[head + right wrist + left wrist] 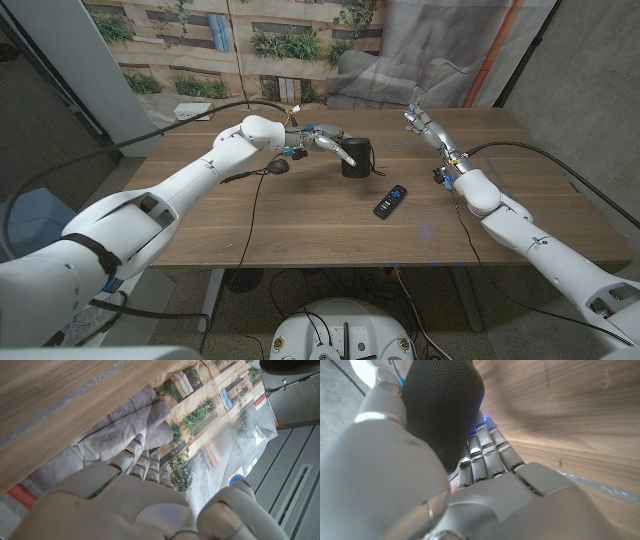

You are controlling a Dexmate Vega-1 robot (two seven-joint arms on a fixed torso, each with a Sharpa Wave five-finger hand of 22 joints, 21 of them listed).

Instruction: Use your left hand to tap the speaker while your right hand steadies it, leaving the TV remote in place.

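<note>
Right now the left hand [330,143] touches the speaker [356,158], grip unclear; the right hand [418,122] hangs released, well apart

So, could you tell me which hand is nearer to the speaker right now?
The left. The left hand is right at the speaker, fingers against its side; the right hand is raised well off toward the table's far right.

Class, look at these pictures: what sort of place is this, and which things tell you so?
Probably a robot test room or lab, staged rather than a home: a printed building-facade backdrop, draped grey cloth, and loose cables across a wooden table.
</note>
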